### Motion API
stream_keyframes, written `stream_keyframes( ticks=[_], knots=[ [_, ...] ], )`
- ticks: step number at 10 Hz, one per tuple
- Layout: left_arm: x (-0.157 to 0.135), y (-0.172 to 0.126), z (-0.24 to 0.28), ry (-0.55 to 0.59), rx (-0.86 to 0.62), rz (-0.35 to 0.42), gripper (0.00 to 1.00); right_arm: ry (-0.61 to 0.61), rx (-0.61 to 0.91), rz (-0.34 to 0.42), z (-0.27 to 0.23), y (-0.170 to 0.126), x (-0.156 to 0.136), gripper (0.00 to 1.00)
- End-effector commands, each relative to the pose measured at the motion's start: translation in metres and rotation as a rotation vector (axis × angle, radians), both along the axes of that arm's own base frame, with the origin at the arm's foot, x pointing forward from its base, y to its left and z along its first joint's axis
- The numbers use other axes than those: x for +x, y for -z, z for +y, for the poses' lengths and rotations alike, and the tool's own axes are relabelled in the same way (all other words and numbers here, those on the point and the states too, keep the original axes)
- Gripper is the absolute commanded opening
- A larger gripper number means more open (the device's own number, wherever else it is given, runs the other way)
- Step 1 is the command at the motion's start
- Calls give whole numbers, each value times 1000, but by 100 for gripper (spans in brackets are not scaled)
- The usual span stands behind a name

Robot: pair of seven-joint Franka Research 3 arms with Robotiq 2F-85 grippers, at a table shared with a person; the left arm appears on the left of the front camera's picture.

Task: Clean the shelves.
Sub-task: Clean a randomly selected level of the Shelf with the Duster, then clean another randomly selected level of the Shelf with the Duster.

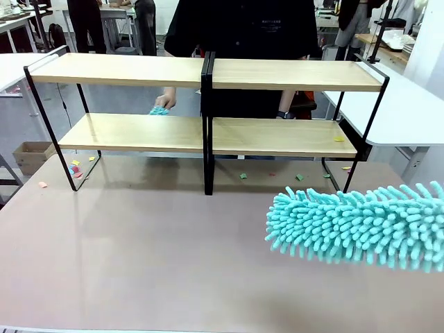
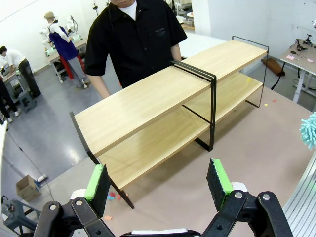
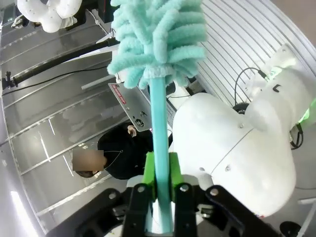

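– Where are you working?
– At a smooth beige tabletop (image 1: 139, 263) in a busy workshop with a grey floor and white benches beyond. Small coloured paper scraps (image 1: 243, 176) lie on the table under and beside the rack. A person in a black shirt (image 1: 243, 28) stands at the far side. One hand (image 1: 165, 101) is low behind the rack, with something teal in it.

– And your tools?
– My right gripper (image 3: 161, 170) is clamped tight on the teal plastic handle of a fluffy teal microfibre duster (image 1: 361, 225). The duster's head hangs over the right side of the table, in front of the rack and apart from it. My left gripper (image 2: 157, 178) has its green pads spread wide with nothing between them, and it looks down on the rack from above the table.

– Where are the shelves?
– The wide two-tier shelves (image 1: 208, 73), light wooden boards on a thin black metal frame, stand across the far half of the table. The two units are joined at the middle.

– Anything in them?
– One yellow scrap (image 1: 338, 138) sits near the right end of the lower board. A brown cardboard box (image 1: 31, 156) stands on the floor at the left, and I cannot tell what is inside.
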State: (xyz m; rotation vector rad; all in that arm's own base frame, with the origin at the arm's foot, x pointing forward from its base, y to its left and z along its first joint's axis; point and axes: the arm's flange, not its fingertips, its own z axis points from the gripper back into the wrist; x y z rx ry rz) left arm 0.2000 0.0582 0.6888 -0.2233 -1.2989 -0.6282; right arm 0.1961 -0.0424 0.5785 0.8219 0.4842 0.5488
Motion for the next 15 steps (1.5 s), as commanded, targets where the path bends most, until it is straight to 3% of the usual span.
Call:
stream_keyframes(
  ticks=[1,2,3,5,6,15],
  knots=[
    [1,1,0,-4,1,-4,100,8,-1,-4,0,-2,0,13],
    [1,1,0,-4,1,-4,100,0,0,0,0,0,0,13],
    [1,1,0,-4,1,-4,100,61,-101,30,13,4,9,13],
    [1,1,0,-4,1,-4,100,71,-104,87,30,8,37,13],
    [1,1,0,-4,1,-4,100,36,-69,30,11,4,8,13],
    [1,1,0,-4,1,-4,100,45,-72,25,15,6,11,13]
  ],
)
